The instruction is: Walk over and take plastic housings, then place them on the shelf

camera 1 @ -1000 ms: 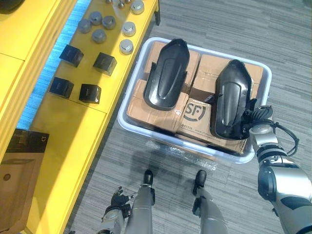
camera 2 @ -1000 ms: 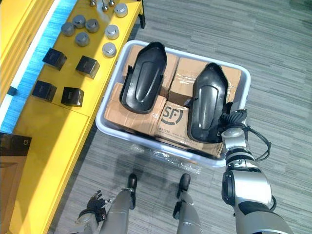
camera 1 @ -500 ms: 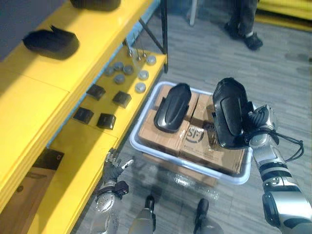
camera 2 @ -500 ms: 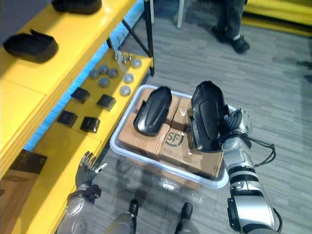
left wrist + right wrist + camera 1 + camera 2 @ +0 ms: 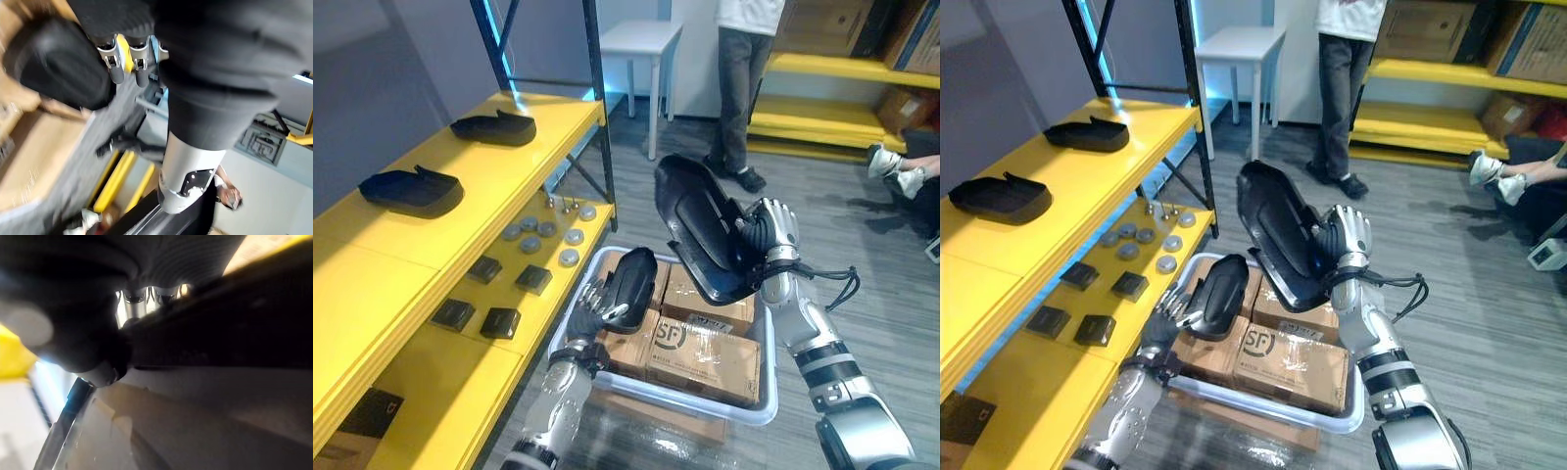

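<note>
Above the white bin [image 5: 762, 403], the right hand [image 5: 770, 233] grips a black plastic housing [image 5: 697, 227], fingers curled round its edge. The left hand [image 5: 594, 305], fingers spread loose, hovers well above a second housing [image 5: 631, 282] lying on the bin's cardboard boxes [image 5: 700, 354].

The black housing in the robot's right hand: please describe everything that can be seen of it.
The housing is a long, glossy black shell that looks like plastic, rounded at its upper end, with a shaped panel along its middle. It is held in the air, tilted, with its upper end toward the yellow shelf. It is above the cardboard boxes in the white bin. The right hand grips its edge with curled fingers; nothing else seems to touch it.
</note>
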Available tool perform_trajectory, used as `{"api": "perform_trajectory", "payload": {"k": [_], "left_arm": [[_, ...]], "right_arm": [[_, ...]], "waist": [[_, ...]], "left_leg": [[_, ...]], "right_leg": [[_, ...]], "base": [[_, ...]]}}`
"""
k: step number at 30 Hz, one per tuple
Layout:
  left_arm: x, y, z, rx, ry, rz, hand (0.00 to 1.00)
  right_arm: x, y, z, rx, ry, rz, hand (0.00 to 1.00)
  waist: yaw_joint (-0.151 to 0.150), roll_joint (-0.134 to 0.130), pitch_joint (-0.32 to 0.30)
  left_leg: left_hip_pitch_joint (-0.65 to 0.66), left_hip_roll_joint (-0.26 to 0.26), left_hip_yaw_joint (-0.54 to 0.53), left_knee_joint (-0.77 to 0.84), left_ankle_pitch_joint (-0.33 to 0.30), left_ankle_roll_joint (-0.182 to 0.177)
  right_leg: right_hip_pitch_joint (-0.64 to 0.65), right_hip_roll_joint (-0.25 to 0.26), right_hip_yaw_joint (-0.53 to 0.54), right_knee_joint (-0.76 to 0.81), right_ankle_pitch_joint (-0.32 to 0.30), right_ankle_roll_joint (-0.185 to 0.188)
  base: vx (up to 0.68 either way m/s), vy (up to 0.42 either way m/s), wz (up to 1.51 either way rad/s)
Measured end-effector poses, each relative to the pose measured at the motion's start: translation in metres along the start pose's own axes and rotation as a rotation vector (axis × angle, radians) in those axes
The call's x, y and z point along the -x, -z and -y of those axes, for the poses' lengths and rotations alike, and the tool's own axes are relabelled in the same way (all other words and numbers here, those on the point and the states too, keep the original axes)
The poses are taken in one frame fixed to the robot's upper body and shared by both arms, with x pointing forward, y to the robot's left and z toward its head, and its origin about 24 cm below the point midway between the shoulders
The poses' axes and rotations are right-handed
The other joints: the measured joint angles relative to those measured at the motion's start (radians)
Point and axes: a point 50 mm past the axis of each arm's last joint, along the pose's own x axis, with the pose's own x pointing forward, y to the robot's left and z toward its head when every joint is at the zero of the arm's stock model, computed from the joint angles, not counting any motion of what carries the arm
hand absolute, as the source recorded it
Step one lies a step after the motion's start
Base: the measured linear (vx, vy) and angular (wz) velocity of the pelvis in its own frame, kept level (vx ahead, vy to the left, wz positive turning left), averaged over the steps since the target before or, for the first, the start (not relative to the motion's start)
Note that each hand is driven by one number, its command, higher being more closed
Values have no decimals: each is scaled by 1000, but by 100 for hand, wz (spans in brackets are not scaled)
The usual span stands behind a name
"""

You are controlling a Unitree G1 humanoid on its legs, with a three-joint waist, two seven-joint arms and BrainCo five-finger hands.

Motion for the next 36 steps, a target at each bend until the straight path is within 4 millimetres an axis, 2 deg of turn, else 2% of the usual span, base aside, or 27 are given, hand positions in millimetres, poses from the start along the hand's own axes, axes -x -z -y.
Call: {"api": "perform_trajectory", "payload": {"k": [3, 8, 10, 15, 20, 21, 26, 31, 36], "left_arm": [[-6, 2, 5, 24, 7, -20, 0], [-7, 8, 15, 45, 37, -57, 0], [-11, 4, 21, 69, 55, -51, 0], [-14, 4, 32, 114, 78, -66, 0], [-15, 4, 29, 131, 31, -59, 0], [-15, 5, 27, 127, 13, -62, 100], [-20, 6, 24, 129, -60, -75, 100], [-26, -5, 20, 289, -149, -5, 100], [-26, -9, 20, 324, -165, 28, 100]], "right_arm": [[9, -12, -11, -45, -16, 32, 100], [32, -18, -30, -79, -79, 45, 100], [42, -27, -40, -93, -121, 88, 100], [52, -42, -54, -148, -154, 122, 100], [57, -59, -56, -194, -146, 173, 100], [58, -61, -57, -200, -152, 179, 100], [67, -67, -61, -222, -161, 200, 100], [82, -62, -69, -302, -181, 140, 100], [88, -63, -67, -335, -166, 141, 100]], "waist": [[-20, -2, -19], [-20, -10, -34], [-20, -19, -45], [-20, -23, -61], [-19, -25, -66], [-18, -25, -70], [-15, -32, -83], [-24, -36, -86], [-29, -38, -87]], "left_leg": [[6, 0, 0, -12, 7, 2], [36, 7, 0, -56, 26, 2], [40, 8, 1, -66, 30, 4], [47, 7, 2, -81, 38, 7], [48, 7, 1, -86, 46, 1], [48, 7, 1, -86, 47, 0], [49, 7, 2, -86, 47, -1], [50, 8, 4, -86, 48, -1], [44, 12, 0, -86, 48, -1]], "right_leg": [[0, 1, 1, -1, 1, -1], [10, 11, 2, -5, 8, -10], [15, 14, 2, -22, 20, -15], [16, 13, 2, -22, 27, -11], [16, 13, 2, -22, 29, -12], [16, 13, 1, -23, 29, -12], [17, 12, 1, -23, 29, -12], [17, 13, 3, -25, 31, -14], [16, 16, -3, -27, 32, -16]], "base": [[-30, 15, -1], [-73, 14, 0], [-55, 22, -4], [-23, 14, -1], [7, 6, 0], [32, 26, 1], [20, 26, 0], [0, 0, 0], [-1, 3, 1]]}}
